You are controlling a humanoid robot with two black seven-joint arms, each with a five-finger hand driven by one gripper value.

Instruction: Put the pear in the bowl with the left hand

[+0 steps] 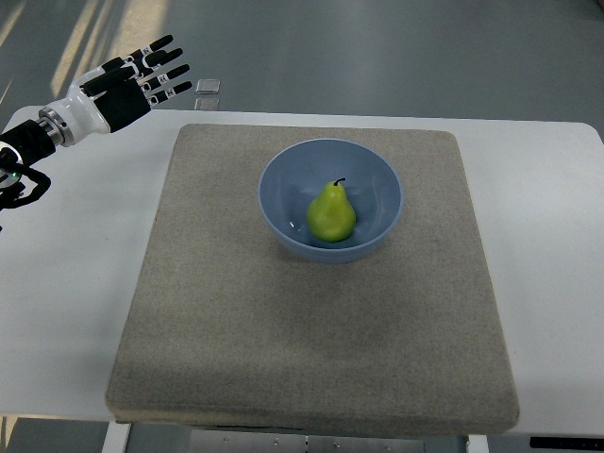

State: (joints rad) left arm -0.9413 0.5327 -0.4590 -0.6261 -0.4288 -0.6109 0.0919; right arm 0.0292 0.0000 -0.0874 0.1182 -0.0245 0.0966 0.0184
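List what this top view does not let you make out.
- Right arm and hand: outside the picture entirely.
- Left arm behind the left hand: cut off by the left edge.
- Underside of the pear and how it rests: hidden by its own body and the bowl wall.
- Two small objects at the table's far edge: too small to identify.
- Under the mat: covered.

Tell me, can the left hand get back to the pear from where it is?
Probably yes. The left hand is open at the table's far left corner, and nothing stands between it and the pear in the open-topped bowl.
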